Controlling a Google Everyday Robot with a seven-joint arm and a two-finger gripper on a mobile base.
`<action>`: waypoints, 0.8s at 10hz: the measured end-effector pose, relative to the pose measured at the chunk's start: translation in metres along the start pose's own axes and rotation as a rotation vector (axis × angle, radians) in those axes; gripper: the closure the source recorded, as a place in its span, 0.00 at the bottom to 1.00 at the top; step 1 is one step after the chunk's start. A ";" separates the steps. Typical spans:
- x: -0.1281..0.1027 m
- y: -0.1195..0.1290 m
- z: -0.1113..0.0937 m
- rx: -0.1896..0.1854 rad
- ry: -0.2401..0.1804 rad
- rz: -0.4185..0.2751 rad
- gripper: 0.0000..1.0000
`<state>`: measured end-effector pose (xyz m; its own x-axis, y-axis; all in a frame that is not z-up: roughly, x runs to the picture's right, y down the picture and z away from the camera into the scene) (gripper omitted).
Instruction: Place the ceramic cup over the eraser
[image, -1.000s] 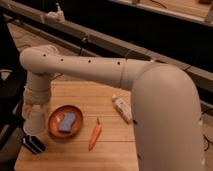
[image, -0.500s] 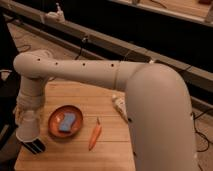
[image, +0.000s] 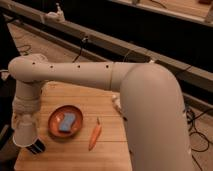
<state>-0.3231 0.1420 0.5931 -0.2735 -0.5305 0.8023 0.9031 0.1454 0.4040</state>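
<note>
Pale wood is what you have underfoot — a butcher-block table with, nearest you, one ceramic cup hanging at its front-left corner, one eraser just beside and partly under its base. The gripper sits at the cup's top; its jaws are shut and it grips the cup. Further in: one orange plate carrying one blue pad, one carrot, one whitish bottle-like thing. Beyond — dark rails, floor cables.
</note>
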 end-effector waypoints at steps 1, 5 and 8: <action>0.001 0.000 0.004 -0.006 -0.004 0.005 1.00; 0.002 -0.001 0.015 -0.009 -0.019 0.010 0.82; 0.000 -0.009 0.023 0.006 -0.035 0.000 0.54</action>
<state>-0.3391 0.1598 0.5995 -0.2852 -0.5008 0.8172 0.9010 0.1507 0.4068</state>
